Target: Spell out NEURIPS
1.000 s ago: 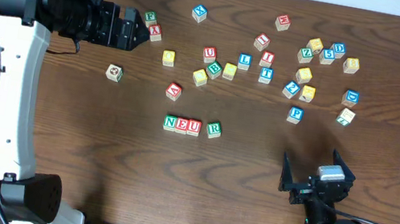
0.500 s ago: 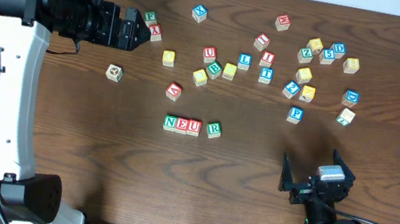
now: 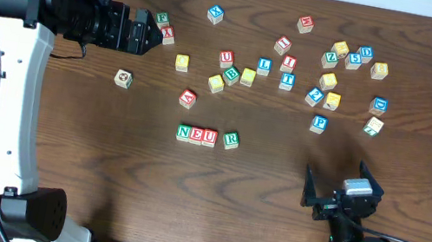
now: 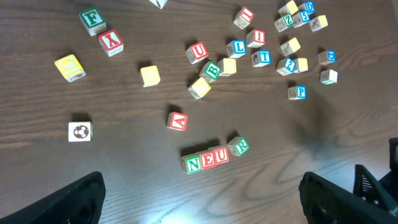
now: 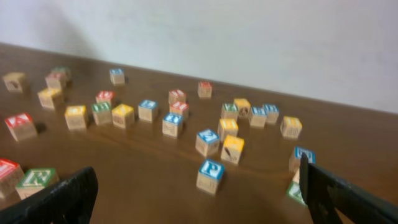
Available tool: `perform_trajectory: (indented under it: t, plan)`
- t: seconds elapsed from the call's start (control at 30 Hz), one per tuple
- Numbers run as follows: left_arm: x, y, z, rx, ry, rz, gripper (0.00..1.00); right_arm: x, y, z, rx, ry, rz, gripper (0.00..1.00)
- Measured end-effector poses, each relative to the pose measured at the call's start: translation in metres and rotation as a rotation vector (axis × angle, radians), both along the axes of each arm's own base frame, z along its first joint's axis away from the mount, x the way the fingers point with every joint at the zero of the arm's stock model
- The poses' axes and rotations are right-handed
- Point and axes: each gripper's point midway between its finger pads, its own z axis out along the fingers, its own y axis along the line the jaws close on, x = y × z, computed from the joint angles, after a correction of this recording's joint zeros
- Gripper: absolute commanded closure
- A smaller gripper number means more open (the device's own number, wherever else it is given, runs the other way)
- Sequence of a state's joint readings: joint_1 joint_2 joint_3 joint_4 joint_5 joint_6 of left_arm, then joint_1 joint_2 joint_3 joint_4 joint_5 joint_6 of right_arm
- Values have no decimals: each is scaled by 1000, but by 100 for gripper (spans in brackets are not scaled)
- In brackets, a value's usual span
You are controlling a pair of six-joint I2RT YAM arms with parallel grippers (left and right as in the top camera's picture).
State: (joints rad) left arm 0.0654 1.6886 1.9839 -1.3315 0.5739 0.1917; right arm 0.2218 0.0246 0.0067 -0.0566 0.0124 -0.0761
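NEU row (image 3: 196,134) and R (image 3: 231,139), slightly apart, lie near the middle of the table (image 3: 102,172). I (image 3: 289,63) and P (image 3: 318,123) lie loose toward the far right. Left gripper (image 3: 153,31) and right gripper (image 3: 338,178) are both wide and empty. Risk: I sits just beside T (image 3: 288,81), so wide jaws may knock neighbours.

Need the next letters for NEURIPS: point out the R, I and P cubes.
R cube (image 3: 231,139), overhead view, green-lettered top face.
I cube (image 3: 289,63), overhead view, red-lettered top face.
P cube (image 3: 318,123), overhead view, blue-lettered top face.
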Motion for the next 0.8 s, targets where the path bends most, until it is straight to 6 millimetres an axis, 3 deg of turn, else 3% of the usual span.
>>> perform_trajectory:
  t: [0.07, 0.13, 0.3, 0.4, 0.63, 0.8]
  plan:
    - [0, 0, 0, 0, 0, 0, 2, 0, 4, 15, 34, -57, 23, 1]
    - [0, 0, 0, 0, 0, 0, 2, -4, 13, 43, 83, -159, 80, 1]
    - [0, 0, 0, 0, 0, 0, 2, -9, 23, 58, 103, -133, 141, 1]
    - [0, 0, 0, 0, 1, 0, 2, -5, 26, 72, 83, -27, 153, 1]
    - [0, 0, 0, -2, 1, -1, 2, 43, 45, 118, 40, 283, 184, 1]
    - [0, -1, 0, -3, 0, -2, 2, 74, 67, 123, 42, 472, 264, 1]
